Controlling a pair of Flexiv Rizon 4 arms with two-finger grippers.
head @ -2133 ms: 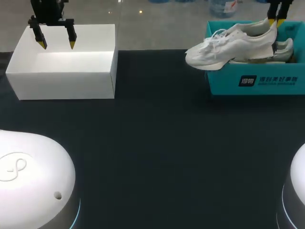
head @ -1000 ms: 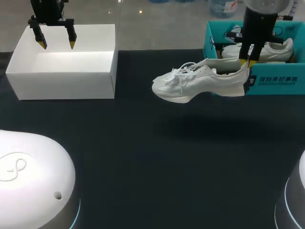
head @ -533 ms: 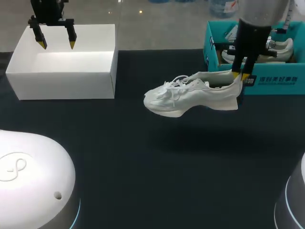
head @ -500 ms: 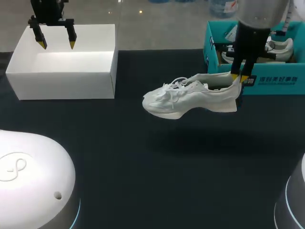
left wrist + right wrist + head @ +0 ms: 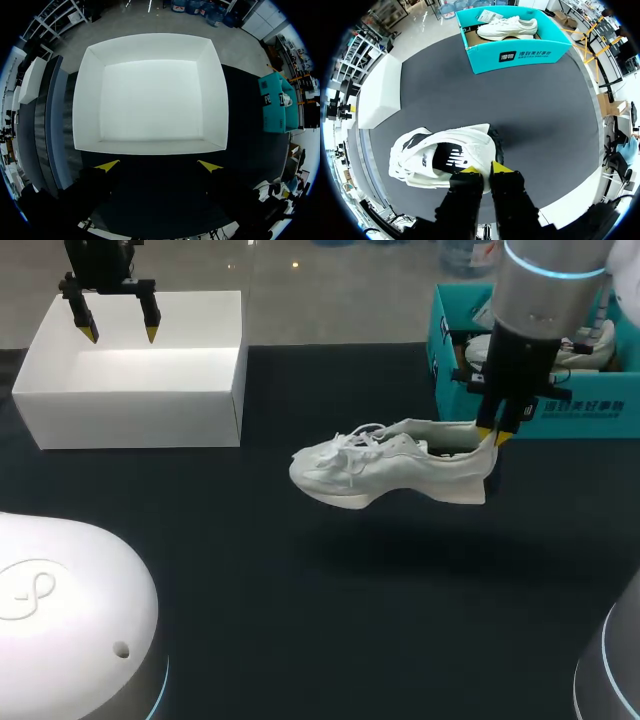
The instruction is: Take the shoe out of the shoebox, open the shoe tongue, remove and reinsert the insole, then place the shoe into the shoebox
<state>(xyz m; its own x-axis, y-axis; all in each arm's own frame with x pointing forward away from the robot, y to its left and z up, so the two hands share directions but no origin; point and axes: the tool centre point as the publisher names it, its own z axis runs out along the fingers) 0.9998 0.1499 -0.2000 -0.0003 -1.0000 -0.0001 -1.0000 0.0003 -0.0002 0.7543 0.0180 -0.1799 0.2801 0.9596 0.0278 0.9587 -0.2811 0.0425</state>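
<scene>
White shoe (image 5: 385, 465) by its heel in right gripper (image 5: 489, 433), apparently above table (image 5: 300, 590).

White laced shoe (image 5: 385, 465), held off the table by its heel in my right gripper (image 5: 490, 433): sole down, nearly level, toe toward my left. Teal shoebox (image 5: 560, 410) stood open just behind the heel, at the table's far right, with a second shoe (image 5: 507, 27) lying inside.
</scene>
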